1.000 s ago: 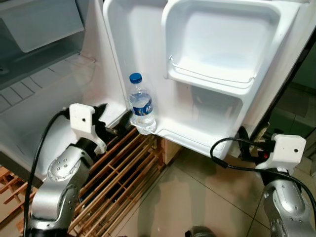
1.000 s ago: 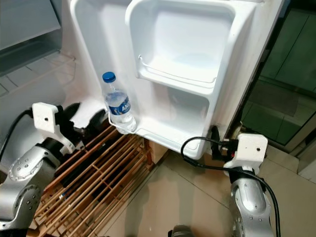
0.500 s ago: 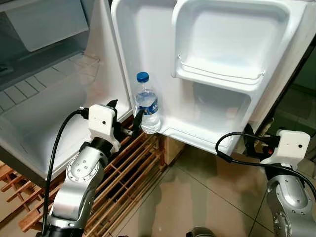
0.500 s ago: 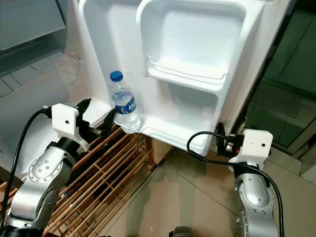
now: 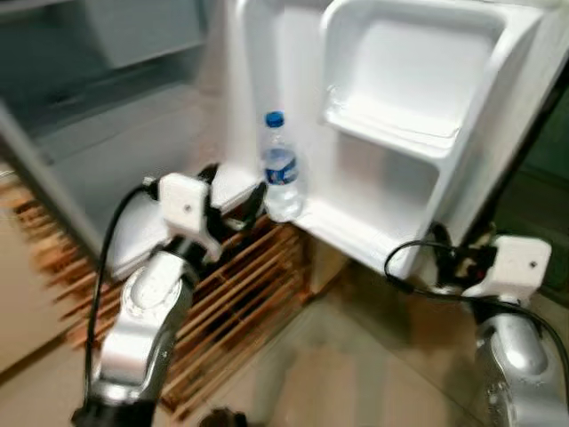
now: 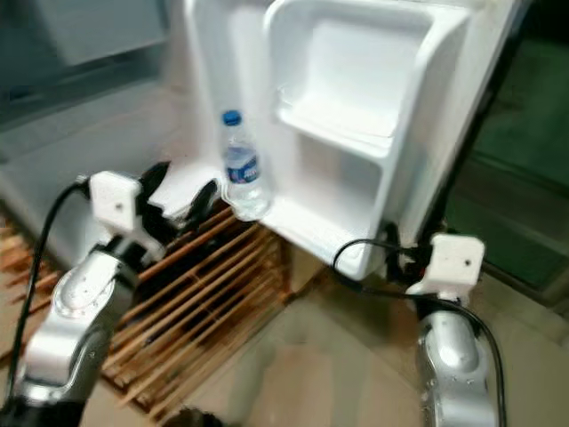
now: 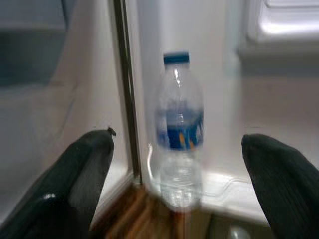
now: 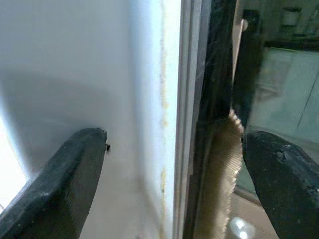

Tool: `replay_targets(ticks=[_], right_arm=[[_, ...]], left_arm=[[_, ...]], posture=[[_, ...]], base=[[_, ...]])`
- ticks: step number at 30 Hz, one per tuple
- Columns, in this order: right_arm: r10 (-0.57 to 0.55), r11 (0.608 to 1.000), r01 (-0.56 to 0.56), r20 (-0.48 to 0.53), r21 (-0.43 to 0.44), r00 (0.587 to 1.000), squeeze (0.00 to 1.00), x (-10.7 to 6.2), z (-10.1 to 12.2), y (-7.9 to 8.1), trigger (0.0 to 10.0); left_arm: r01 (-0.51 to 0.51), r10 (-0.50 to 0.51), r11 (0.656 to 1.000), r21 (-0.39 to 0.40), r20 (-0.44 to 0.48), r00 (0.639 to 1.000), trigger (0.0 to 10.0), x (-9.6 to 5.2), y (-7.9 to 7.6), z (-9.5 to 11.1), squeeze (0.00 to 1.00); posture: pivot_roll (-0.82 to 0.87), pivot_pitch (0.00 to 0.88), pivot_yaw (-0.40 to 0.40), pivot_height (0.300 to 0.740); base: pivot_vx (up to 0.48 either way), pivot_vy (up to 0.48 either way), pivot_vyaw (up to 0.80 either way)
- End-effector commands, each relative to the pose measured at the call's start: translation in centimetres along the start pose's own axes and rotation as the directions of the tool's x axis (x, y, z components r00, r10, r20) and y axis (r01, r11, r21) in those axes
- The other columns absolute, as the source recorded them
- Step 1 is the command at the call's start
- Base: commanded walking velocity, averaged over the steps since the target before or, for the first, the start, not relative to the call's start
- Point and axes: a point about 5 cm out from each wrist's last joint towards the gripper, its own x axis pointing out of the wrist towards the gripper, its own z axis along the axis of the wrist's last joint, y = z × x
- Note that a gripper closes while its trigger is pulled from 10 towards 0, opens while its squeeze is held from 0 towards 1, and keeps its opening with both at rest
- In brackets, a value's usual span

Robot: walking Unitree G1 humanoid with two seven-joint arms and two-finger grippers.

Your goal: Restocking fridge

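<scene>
— One water bottle [image 5: 279, 167] is what we find in the fridge door [image 5: 418, 133]: clear plastic, blue cap, blue label, standing upright at the left end of the door's bottom shelf [image 5: 356, 236], close to the hinge side.

— Agreed, and we see our left gripper [image 5: 233, 191] just beside it, fingers spread wide and empty. In the left wrist view the bottle [image 7: 180, 134] stands between the two black fingertips [image 7: 82, 169] but beyond them, not touched by either.

— What do we make of the right gripper [image 8: 174, 184]?

— We see it spread as well, holding nothing. Its wrist view looks along the white edge of the door, with a dark gasket strip running beside it. In the head views our right arm [image 5: 511, 338] sits low by the door's lower right corner, a black cable looping off it.

— Under the door we make out a wooden slatted rack [image 5: 231, 311] on the tiled floor [image 5: 356, 374], and the open fridge compartment [image 5: 133, 133] off to the left. Both head views are blurred, so we cannot read the label.
</scene>
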Motion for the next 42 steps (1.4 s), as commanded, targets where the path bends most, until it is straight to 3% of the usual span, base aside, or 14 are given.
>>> replay_targets(ticks=[1, 8, 12, 14, 17, 26, 28, 29, 31, 33, 37, 38, 40, 42], right_arm=[[0.048, 0.999, -0.048, -0.004, 0.020, 0.999, 0.27, 0.0, 0.0, 1.0, 10.0], [0.020, 1.000, -0.020, -0.009, 0.010, 1.000, 0.27, -0.1, -0.2, 0.4, 10.0], [-0.134, 0.990, 0.132, -0.055, -0.040, 0.989, 0.27, -0.2, -1.1, -1.6, 10.0], [-0.244, 0.969, 0.242, -0.074, -0.045, 0.967, 0.27, -0.4, -1.4, -3.6, 10.0], [-0.317, 0.948, 0.313, -0.073, -0.065, 0.946, 0.28, -0.5, -1.3, -5.0, 10.0], [-0.321, 0.945, 0.308, -0.133, -0.111, 0.938, 0.28, -2.1, -2.8, -5.4, 10.0], [-0.465, 0.877, 0.433, -0.138, -0.209, 0.875, 0.27, -1.7, -3.4, -8.6, 10.0], [-0.465, 0.877, 0.433, -0.138, -0.209, 0.875, 0.27, -1.7, -3.4, -8.6, 10.0], [-0.541, 0.829, 0.507, -0.114, -0.236, 0.833, 0.27, -0.9, -3.0, -10.9, 10.0], [-0.533, 0.832, 0.516, -0.041, -0.203, 0.845, 0.27, 0.6, -1.1, -11.7, 10.0], [-0.417, 0.897, 0.416, 0.027, -0.149, 0.909, 0.27, 1.6, 0.6, -9.2, 10.0], [-0.417, 0.897, 0.416, 0.027, -0.149, 0.909, 0.27, 1.6, 0.6, -9.2, 10.0], [-0.292, 0.951, 0.295, 0.043, -0.097, 0.955, 0.31, 1.7, 0.9, -5.2, 10.0], [-0.233, 0.970, 0.235, 0.040, -0.062, 0.972, 0.32, 1.6, 0.7, -3.0, 10.0]], left_arm=[[0.038, -0.038, 0.999, 0.010, 0.031, 0.999, 10.0, 0.6, -0.1, 0.8, 0.00], [0.061, -0.062, 0.997, 0.037, 0.018, 0.998, 10.0, 1.6, -0.6, 0.7, 0.00], [0.062, -0.062, 0.998, 0.008, 0.025, 0.998, 10.0, 1.9, -0.6, 0.8, 0.00], [0.058, -0.058, 0.998, 0.025, 0.006, 0.998, 10.0, 1.8, -0.1, 0.6, 0.00], [0.055, -0.055, 0.998, 0.028, -0.004, 0.998, 10.0, 1.7, 0.3, 0.4, 0.00], [0.007, -0.009, 1.000, -0.020, -0.071, 0.997, 10.0, 1.3, 1.0, -1.0, 0.00], [0.015, -0.017, 1.000, -0.026, -0.079, 0.997, 10.0, 1.4, 0.9, -1.2, 0.00], [0.015, -0.017, 1.000, -0.026, -0.079, 0.997, 10.0, 1.4, 0.9, -1.2, 0.00], [0.026, -0.028, 0.999, -0.027, -0.083, 0.996, 10.0, 1.6, 0.8, -1.3, 0.00], [0.049, -0.050, 0.999, -0.014, -0.071, 0.996, 10.0, 2.0, 0.5, -1.2, 0.00], [0.046, -0.046, 0.999, 0.007, -0.034, 0.998, 10.0, 2.6, 0.4, -0.5, 0.00], [0.046, -0.046, 0.999, 0.007, -0.034, 0.998, 10.0, 2.6, 0.4, -0.5, 0.00], [0.069, -0.069, 0.998, -0.010, 0.017, 0.997, 10.0, 2.6, -0.2, 0.2, 0.00], [0.124, -0.124, 0.992, -0.001, 0.053, 0.991, 10.0, 2.4, -1.3, 0.8, 0.00]], posture=[[-0.13, 0.000, 0.066, 0.732], [-0.14, 0.000, 0.071, 0.732], [-0.14, 0.000, 0.073, 0.732], [-0.13, 0.000, 0.079, 0.732], [-0.12, 0.000, 0.079, 0.732], [-0.13, 0.000, 0.071, 0.732], [-0.14, 0.000, 0.087, 0.732], [-0.14, 0.000, 0.087, 0.732], [-0.13, 0.000, 0.087, 0.732], [-0.13, 0.000, 0.085, 0.732], [-0.12, 0.000, 0.080, 0.732], [-0.12, 0.000, 0.080, 0.732], [-0.13, 0.000, 0.086, 0.732], [-0.13, 0.000, 0.086, 0.732]], base=[[0.000, -0.296, 0.00], [0.088, -0.343, 0.00], [0.324, -0.072, 0.00], [0.000, 0.000, 0.00], [0.000, 0.000, 0.00], [0.000, 0.000, 0.00], [0.000, 0.000, 0.00], [0.000, 0.000, 0.00], [0.000, 0.000, 0.00], [0.000, 0.000, 0.00], [0.000, 0.000, 0.00], [0.000, 0.000, 0.00], [0.000, -0.240, 0.18], [0.000, -0.461, 0.78]])
